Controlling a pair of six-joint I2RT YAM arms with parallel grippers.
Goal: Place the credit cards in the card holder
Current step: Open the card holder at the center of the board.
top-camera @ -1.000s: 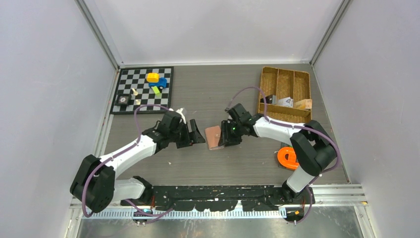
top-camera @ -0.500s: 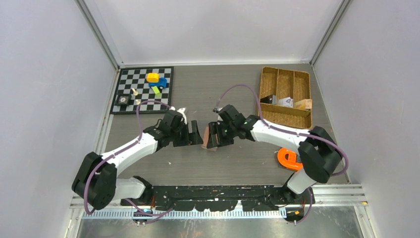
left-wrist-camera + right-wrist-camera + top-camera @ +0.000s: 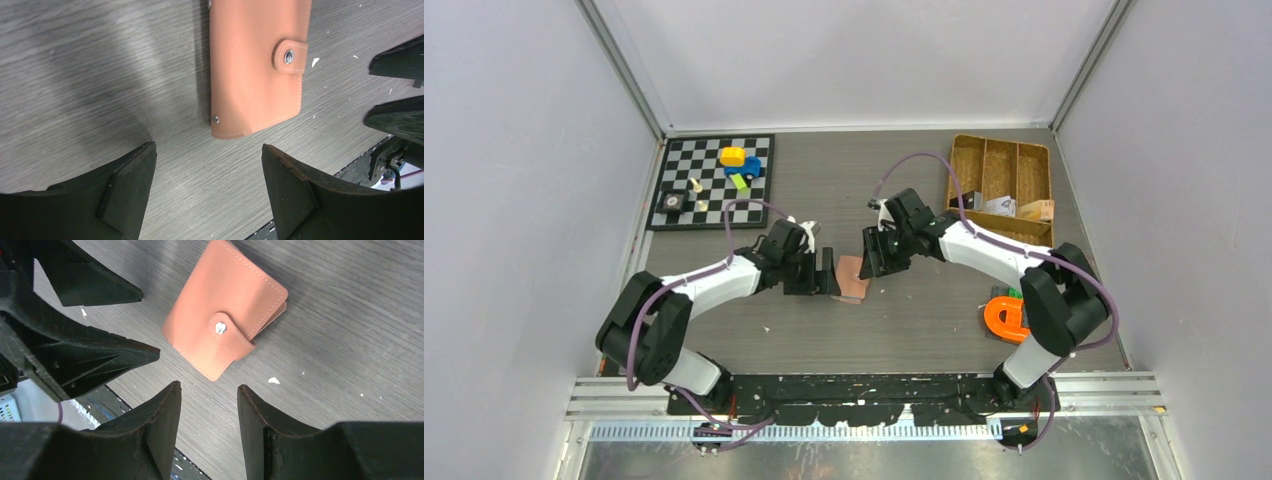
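The right end effector has backed off, open like the left end effector; I must still unsnap the card holder.

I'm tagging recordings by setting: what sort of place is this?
Likely a lab robot cell: white panels wall in the table, two arms bolted at its edge, props like a chessboard and wicker tray.

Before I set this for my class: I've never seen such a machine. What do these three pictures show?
Two robot arms are bolted to a table. One picture looks down from above; the other two come from a camera on each wrist, so the dark wedges are fingers. The left gripper and right gripper are open, holding nothing, either side of a closed pink card holder lying flat. Farther back sit a chessboard and a wicker tray.
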